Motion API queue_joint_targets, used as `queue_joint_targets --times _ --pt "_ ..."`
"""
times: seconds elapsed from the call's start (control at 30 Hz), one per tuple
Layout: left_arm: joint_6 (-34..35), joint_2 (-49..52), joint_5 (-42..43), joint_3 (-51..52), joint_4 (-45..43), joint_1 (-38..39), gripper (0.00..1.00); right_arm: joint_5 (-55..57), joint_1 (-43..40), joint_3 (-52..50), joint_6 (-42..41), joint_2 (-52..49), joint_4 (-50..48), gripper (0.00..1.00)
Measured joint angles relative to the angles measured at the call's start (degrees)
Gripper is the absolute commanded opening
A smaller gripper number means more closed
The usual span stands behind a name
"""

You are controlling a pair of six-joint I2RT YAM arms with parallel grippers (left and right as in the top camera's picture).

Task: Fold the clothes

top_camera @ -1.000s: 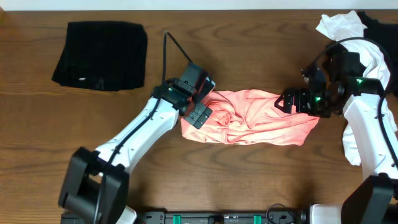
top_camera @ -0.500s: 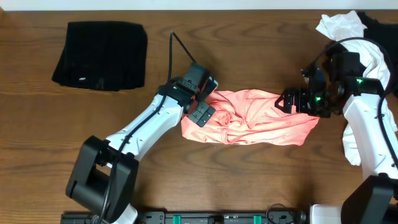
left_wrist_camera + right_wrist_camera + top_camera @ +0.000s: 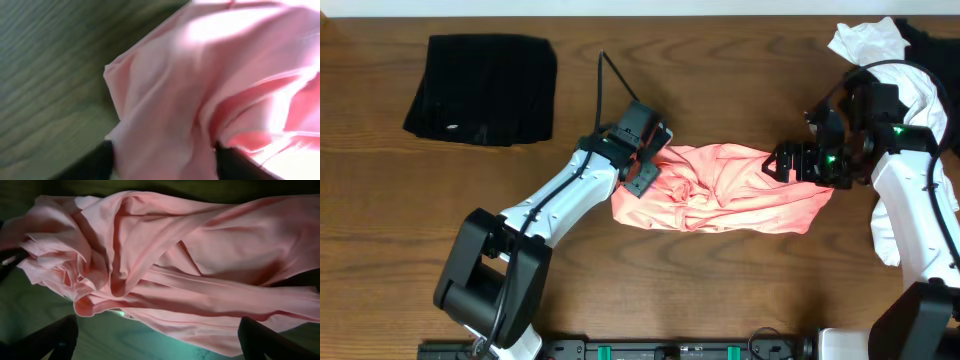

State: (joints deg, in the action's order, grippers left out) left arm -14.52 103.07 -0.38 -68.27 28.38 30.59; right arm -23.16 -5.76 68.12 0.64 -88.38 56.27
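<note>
Near the middle of the counter [image 3: 720, 300], a little toward the right edge: salmon-pink T-shirt [image 3: 720, 200], crumpled into a thick roll. Long axis left to right, roughly parallel to the front edge, ends pointing at the two side edges.

At its left end, left gripper [image 3: 645, 177], fingers [image 3: 97, 162] partway apart with a bunched fold of pink cloth filling the gap. Clamped or merely straddling: cannot tell.

At its right end, right gripper [image 3: 778, 163], fingers [image 3: 50, 337] spread wide over the cloth, holding nothing.

Toward the back left corner, well apart: neat black rectangle [image 3: 480, 88] of folded cloth. In the back right corner: crumpled white garment [image 3: 868, 42] beside a black one [image 3: 930, 45], partly hidden behind the right arm.
</note>
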Motion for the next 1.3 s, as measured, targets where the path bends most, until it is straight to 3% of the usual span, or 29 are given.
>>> queue_joint_targets --times 0.17,0.4,0.47,0.57,1.0,1.3 --pt "-0.37 0.00 -0.07 0.00 -0.24 0.00 0.38 0.33 0.00 0.00 0.02 0.00 0.00 0.99" --pt "-0.48 0.00 -0.02 0.00 -0.24 0.00 0.38 0.68 0.00 0.00 0.02 0.00 0.00 0.99" --pt "-0.33 0.00 0.02 0.00 -0.22 0.00 0.30 0.68 0.00 0.00 0.02 0.00 0.00 0.99" --pt "-0.22 0.00 0.46 0.00 -0.28 0.09 0.06 0.68 0.00 0.00 0.02 0.00 0.02 0.99" --pt "1.20 0.00 0.46 -0.70 -3.85 3.69 0.06 0.70 0.00 0.00 0.02 0.00 0.02 0.99" --pt "6.34 0.00 0.46 -2.91 -11.72 4.02 0.06 0.70 0.00 0.00 0.02 0.00 0.00 0.99"
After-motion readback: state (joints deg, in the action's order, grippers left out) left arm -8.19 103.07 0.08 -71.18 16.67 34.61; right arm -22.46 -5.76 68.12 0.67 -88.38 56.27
